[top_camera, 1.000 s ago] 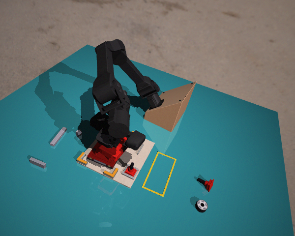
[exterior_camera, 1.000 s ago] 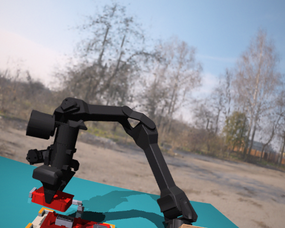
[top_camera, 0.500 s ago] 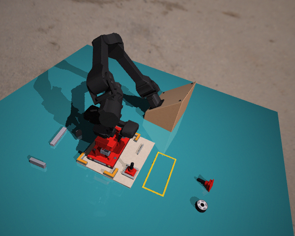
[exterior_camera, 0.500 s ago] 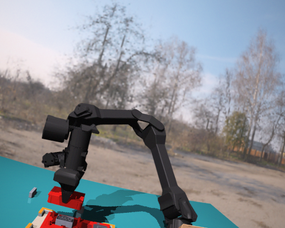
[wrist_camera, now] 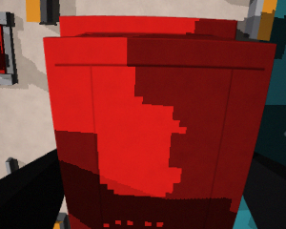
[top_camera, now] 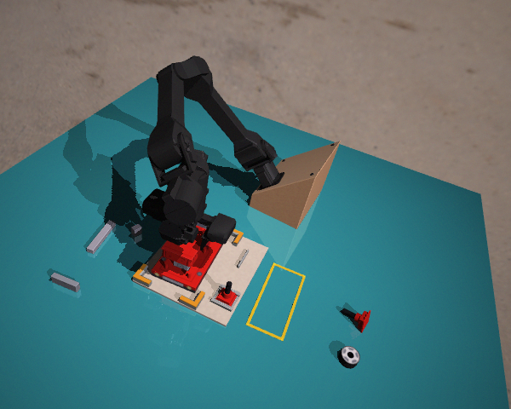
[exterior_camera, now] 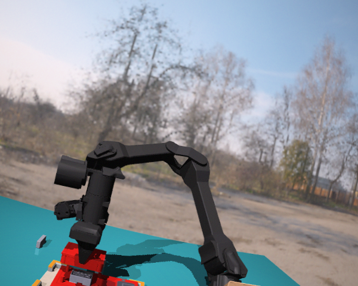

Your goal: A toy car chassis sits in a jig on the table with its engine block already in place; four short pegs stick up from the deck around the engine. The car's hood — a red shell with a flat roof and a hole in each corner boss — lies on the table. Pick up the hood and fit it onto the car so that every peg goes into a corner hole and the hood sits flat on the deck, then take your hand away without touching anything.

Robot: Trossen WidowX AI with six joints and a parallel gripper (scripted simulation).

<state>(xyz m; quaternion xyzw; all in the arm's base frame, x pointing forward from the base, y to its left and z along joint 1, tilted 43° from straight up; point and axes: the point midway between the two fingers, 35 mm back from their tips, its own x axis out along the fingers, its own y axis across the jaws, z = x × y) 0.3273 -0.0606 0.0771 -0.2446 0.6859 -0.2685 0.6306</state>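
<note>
On the teal bench (top_camera: 401, 246) are seen a tan wedge-shaped block (top_camera: 297, 185), a yellow rectangular outline (top_camera: 276, 301), two grey bars (top_camera: 100, 236) (top_camera: 65, 281), a small grey block (top_camera: 135, 229), a black-and-white wheel (top_camera: 349, 355) and a red-based black peg (top_camera: 359, 319).
</note>
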